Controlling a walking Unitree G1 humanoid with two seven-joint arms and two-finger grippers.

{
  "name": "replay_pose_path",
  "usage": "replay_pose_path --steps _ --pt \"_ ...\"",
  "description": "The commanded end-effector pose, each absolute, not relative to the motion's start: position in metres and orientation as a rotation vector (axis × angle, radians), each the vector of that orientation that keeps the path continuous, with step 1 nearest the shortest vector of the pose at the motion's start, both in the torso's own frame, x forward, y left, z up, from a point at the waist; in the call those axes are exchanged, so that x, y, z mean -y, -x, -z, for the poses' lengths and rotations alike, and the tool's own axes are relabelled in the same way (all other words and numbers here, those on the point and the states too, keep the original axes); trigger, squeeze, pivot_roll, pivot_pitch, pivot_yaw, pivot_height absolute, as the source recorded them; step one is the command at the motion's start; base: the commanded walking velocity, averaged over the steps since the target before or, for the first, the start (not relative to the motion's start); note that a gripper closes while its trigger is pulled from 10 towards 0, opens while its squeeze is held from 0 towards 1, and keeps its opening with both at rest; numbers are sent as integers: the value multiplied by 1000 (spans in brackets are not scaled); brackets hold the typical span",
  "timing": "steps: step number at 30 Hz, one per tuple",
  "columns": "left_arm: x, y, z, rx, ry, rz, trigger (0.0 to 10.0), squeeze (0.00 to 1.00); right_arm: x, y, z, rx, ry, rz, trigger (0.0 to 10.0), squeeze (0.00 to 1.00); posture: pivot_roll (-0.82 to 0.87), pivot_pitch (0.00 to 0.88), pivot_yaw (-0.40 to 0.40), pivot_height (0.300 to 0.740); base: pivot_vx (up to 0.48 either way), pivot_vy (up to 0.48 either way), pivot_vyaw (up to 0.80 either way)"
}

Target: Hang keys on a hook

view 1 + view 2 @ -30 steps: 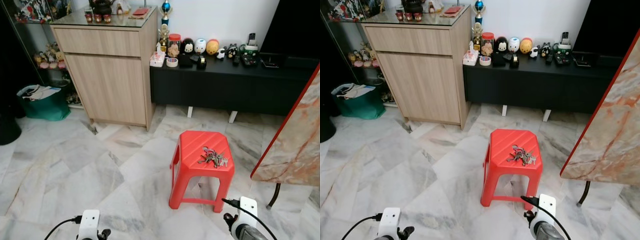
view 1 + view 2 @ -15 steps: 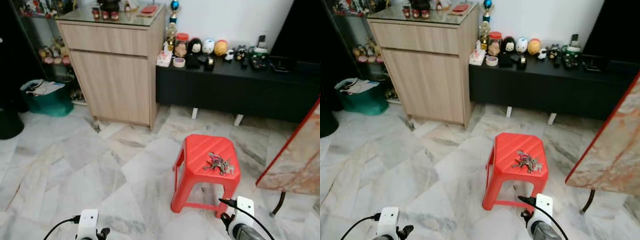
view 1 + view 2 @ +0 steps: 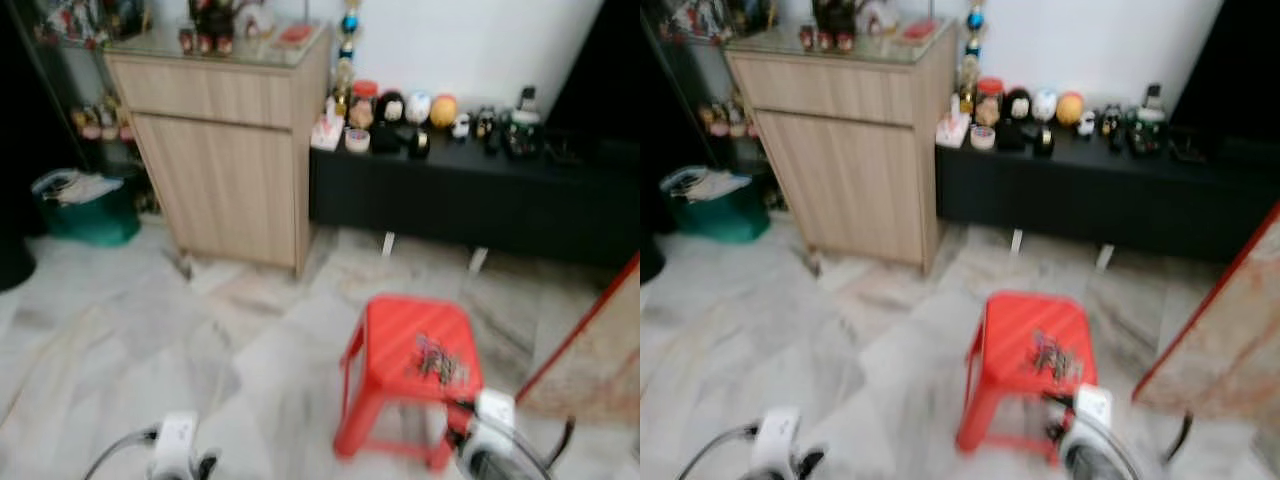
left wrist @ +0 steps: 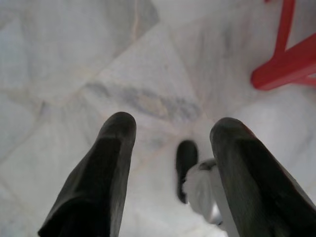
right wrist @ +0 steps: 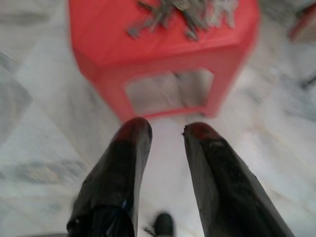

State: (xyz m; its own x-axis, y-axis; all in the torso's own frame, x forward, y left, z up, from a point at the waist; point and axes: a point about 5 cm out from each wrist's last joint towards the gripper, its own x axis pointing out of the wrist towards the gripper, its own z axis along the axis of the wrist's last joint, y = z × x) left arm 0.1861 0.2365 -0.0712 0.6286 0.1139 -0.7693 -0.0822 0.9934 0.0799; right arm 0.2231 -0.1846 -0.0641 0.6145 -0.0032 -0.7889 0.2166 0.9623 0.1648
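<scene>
The keys [image 5: 185, 11] lie bunched on the red stool [image 3: 400, 345]. My right gripper [image 5: 165, 131] hangs empty, slightly parted, near the stool; my left gripper [image 4: 170, 128] is spread and idle. I judge the bunch light, loose and jangly, best pinched at the ring.

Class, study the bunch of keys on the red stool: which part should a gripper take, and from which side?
Probably the middle of the keys, from above: they lie flat and fanned out on the red stool, so the sides offer little to pinch. Blur hides the ring.
</scene>
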Motion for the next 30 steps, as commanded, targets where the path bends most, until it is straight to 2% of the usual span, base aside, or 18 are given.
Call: replay_pose_path --steps 1,14,26,30 --pt "-228 -193 70 -867 -21 -96 10000 0 199 -217 66 -913 -238 168 10000 0 48 0 -52 740 322 0 0" --pt "-228 -193 70 -867 -26 -101 10000 0 200 -217 65 -908 -239 167 10000 0 46 0 -53 740 316 0 0" --pt "-228 -196 68 -843 -16 -123 10000 0 199 -220 64 -896 -237 154 10000 0 49 0 -55 740 0 0 0" --pt "-227 -201 62 -737 -18 -142 10000 0 201 -224 60 -837 -220 166 10000 0 48 0 -58 740 0 0 0"
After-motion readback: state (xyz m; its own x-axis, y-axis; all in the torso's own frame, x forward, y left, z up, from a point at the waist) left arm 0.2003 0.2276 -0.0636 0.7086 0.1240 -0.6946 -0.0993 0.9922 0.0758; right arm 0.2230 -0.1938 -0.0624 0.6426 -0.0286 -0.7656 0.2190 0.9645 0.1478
